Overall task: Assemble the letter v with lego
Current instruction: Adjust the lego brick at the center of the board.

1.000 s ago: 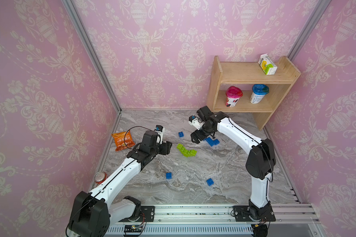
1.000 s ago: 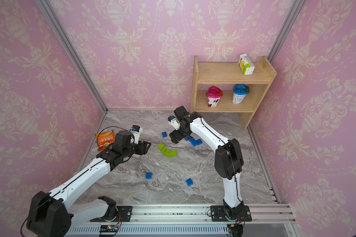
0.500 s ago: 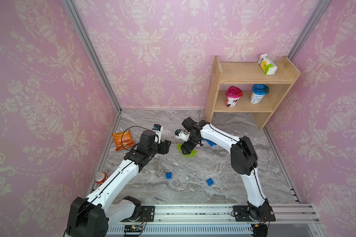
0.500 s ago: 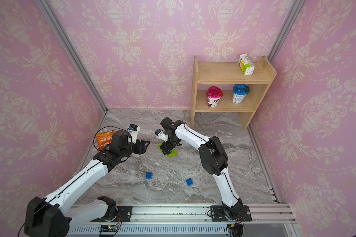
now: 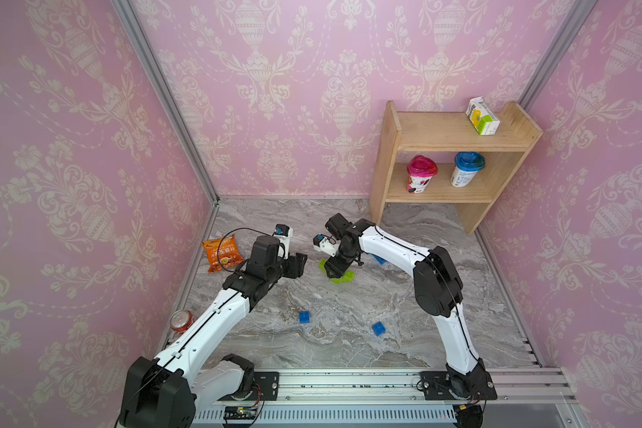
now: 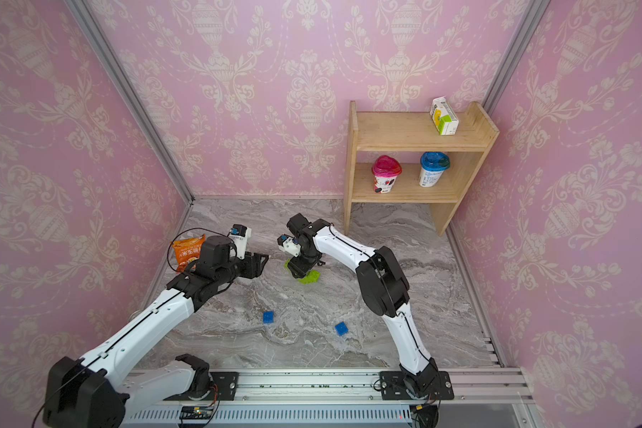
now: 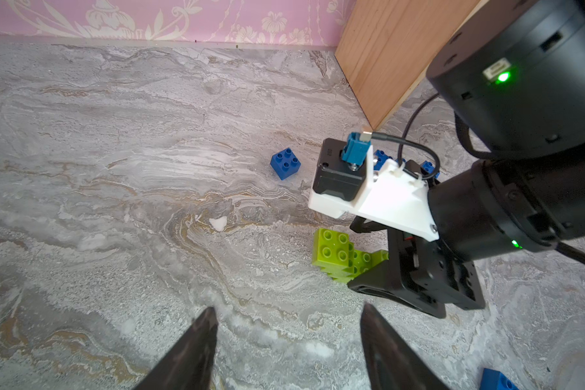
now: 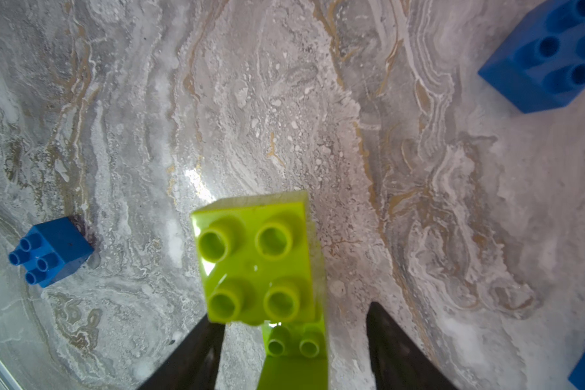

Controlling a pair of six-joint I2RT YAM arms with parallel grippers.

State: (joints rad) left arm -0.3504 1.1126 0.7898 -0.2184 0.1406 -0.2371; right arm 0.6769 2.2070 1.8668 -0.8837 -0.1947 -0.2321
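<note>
The lime green lego (image 5: 345, 276) (image 6: 311, 277), a few bricks stuck together in steps, lies mid-floor. My right gripper (image 5: 335, 274) (image 6: 299, 273) points down over it. In the right wrist view its open fingers straddle the green lego (image 8: 254, 256), with a clear gap on one side. My left gripper (image 5: 300, 261) (image 7: 287, 312) hovers just left of the green lego (image 7: 335, 246), open and empty. Loose blue lego bricks (image 5: 304, 317) (image 5: 378, 328) lie nearer the front. More blue lego (image 7: 285, 163) (image 8: 554, 57) lies behind and beside the right arm.
An orange snack bag (image 5: 221, 254) lies by the left wall, and a soda can (image 5: 181, 320) stands nearer the front. A wooden shelf (image 5: 390, 178) at the back right holds two cups and a carton. A metal rail (image 5: 349, 381) runs along the front.
My right arm has swung left from the blue bricks and come down over the green lego, with its jaws narrowing. The left arm has barely moved.
</note>
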